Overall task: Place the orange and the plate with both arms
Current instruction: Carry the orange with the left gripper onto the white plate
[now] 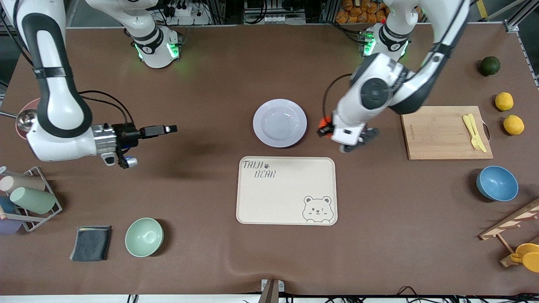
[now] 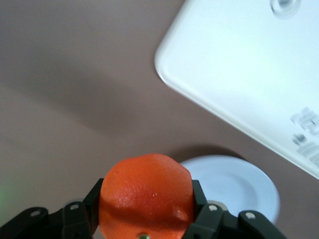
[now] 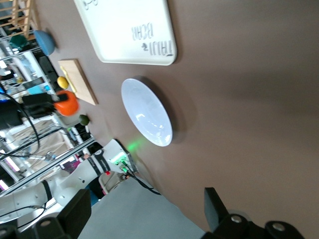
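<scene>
The orange (image 2: 147, 196) is small, round and bright red-orange, and my left gripper (image 2: 147, 201) is shut on it. In the front view the orange (image 1: 324, 122) peeks out under the left gripper (image 1: 326, 128), over the table just beside the plate's rim at the left arm's end. The plate (image 1: 279, 123), pale lavender-white and glossy, lies bare on the table, farther from the front camera than the cream bear tray (image 1: 286, 190). My right gripper (image 1: 168, 128) hangs open and holds nothing, over bare table toward the right arm's end. The right wrist view shows the plate (image 3: 147, 112) and the held orange (image 3: 67, 103).
A wooden cutting board (image 1: 438, 132) with yellow cutlery (image 1: 474, 132), two lemons (image 1: 504, 101), a dark green fruit (image 1: 489, 65) and a blue bowl (image 1: 497, 183) lie at the left arm's end. A mint-green bowl (image 1: 144, 237), a grey cloth (image 1: 91, 243) and a cup rack (image 1: 29, 198) sit at the right arm's end.
</scene>
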Robot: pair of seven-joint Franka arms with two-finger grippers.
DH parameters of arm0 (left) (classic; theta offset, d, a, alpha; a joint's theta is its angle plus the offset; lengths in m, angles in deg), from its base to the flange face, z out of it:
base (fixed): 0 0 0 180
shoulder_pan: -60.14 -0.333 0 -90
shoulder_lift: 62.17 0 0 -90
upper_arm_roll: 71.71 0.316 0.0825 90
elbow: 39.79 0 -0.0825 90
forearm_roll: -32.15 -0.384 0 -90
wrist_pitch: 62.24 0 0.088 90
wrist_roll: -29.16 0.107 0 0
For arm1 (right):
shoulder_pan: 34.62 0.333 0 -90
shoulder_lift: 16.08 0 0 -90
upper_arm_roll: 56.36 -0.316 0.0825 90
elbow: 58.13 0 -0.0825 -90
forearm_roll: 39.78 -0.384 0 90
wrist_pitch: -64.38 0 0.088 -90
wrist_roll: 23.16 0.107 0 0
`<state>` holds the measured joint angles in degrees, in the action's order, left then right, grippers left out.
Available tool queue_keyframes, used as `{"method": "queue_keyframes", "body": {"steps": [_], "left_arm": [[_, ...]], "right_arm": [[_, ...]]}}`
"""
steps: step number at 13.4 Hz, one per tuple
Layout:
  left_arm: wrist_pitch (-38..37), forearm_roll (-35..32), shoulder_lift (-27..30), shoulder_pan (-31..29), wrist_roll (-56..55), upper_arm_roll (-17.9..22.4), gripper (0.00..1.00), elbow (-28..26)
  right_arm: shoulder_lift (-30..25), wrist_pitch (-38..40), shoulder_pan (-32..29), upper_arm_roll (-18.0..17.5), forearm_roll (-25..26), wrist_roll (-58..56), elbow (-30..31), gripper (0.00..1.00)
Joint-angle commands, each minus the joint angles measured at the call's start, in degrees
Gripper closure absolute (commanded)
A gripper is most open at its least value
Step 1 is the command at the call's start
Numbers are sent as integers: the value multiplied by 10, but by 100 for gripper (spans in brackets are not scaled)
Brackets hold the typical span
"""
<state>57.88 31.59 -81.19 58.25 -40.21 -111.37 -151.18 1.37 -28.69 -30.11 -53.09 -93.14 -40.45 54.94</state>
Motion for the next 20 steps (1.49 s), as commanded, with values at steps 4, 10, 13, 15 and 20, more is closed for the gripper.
{"method": "queue_keyframes", "body": {"steps": [4,10,13,15,20], "left_arm": [[85,-17,-111,119,-180,10,100,32],[134,-61,-194,131,-221,11,100,32],[154,-65,-211,152,-238,27,96,37],[154,-64,-212,189,-247,63,67,52],[150,-66,-191,218,-241,97,0,90]], "right_arm": [[7,-79,59,3,-79,-63,66,0],[13,-134,101,3,-121,-92,88,0],[20,-146,110,3,-139,-93,88,0],[20,-150,110,3,-140,-120,100,0],[20,-195,138,2,-205,-197,136,3]]}}
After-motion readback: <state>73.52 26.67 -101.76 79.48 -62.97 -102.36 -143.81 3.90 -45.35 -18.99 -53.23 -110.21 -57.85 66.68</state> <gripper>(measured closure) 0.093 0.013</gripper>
